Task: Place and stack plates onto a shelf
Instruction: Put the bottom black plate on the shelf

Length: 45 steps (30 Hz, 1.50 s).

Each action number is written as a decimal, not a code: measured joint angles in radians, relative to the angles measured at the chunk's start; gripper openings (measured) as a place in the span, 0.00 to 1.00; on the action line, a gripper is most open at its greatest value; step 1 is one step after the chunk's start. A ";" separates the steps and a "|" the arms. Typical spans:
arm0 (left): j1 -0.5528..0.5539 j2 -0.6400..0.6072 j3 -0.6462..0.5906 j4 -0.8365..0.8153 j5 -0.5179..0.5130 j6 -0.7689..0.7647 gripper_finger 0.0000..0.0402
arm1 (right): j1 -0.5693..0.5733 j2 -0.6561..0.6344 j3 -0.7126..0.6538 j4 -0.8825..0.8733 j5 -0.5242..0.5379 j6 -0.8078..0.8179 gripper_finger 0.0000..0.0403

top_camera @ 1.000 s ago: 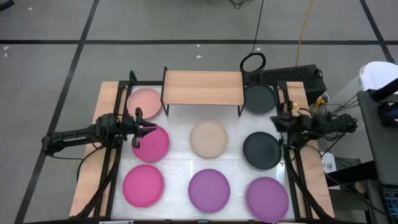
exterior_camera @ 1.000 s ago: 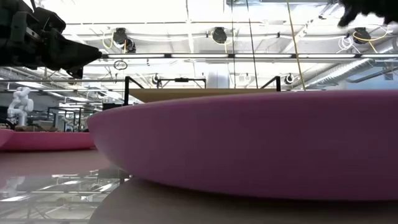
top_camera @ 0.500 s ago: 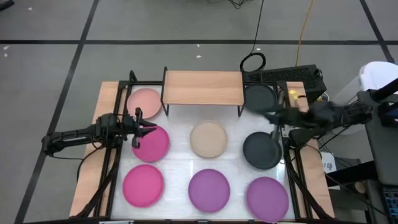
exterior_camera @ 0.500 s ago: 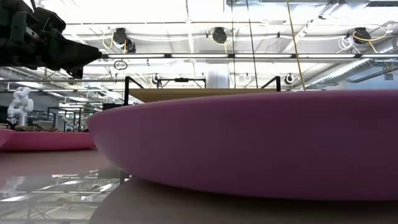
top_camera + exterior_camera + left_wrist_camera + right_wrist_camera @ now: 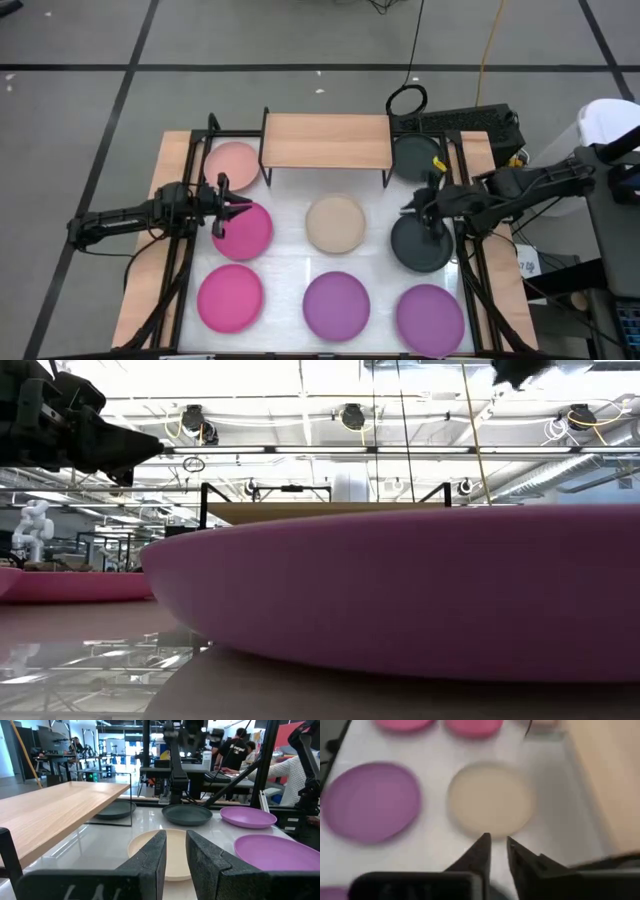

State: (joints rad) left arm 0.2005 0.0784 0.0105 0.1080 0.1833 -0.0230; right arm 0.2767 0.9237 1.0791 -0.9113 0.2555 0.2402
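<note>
Shelf (image 5: 326, 140), upper centre of the high view: wooden top bare, no plate on it yet. Plates, eight, on the white table (image 5: 290, 262): pale pink, two magenta, beige (image 5: 335, 223), two purple, two dark grey. My right gripper (image 5: 421, 211), right of centre, fingers nearly pressed together, holds nothing above the nearer dark grey plate (image 5: 420, 243); I judge I should spread them, then catch its rim squarely. My left gripper (image 5: 236, 207), likewise narrow, waits over a magenta plate (image 5: 243, 229). Readable writing: none.
</note>
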 joint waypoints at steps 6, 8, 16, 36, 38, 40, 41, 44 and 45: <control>0.000 0.000 0.000 -0.001 0.000 0.000 0.20 | 0.033 0.037 -0.189 0.166 -0.180 0.076 0.37; 0.000 0.000 0.000 0.000 0.000 0.000 0.20 | 0.043 0.053 -0.263 0.245 -0.203 0.111 0.43; 0.000 0.000 0.000 0.000 0.000 0.000 0.20 | 0.047 0.108 -0.474 0.379 -0.220 0.256 0.53; 0.000 0.000 0.000 -0.001 0.000 0.000 0.20 | 0.047 0.317 -0.524 0.517 -0.252 0.354 0.51; 0.000 0.000 0.000 0.000 0.000 0.000 0.20 | 0.047 0.340 -0.524 0.504 -0.230 0.377 0.50; 0.000 0.000 0.000 -0.001 0.000 0.000 0.20 | 0.046 0.357 -0.523 0.486 -0.205 0.402 0.48; 0.000 0.000 0.000 0.000 0.000 0.000 0.20 | 0.046 0.364 -0.522 0.479 -0.196 0.407 0.45; 0.000 0.000 0.000 0.000 0.000 0.000 0.20 | 0.046 0.369 -0.521 0.465 -0.189 0.405 0.36; 0.000 0.000 0.000 0.000 0.000 0.000 0.20 | 0.046 0.367 -0.521 0.463 -0.189 0.404 0.32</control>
State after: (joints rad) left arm 0.2005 0.0782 0.0105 0.1078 0.1837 -0.0231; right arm 0.3225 1.2909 0.5583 -0.4485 0.0661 0.6441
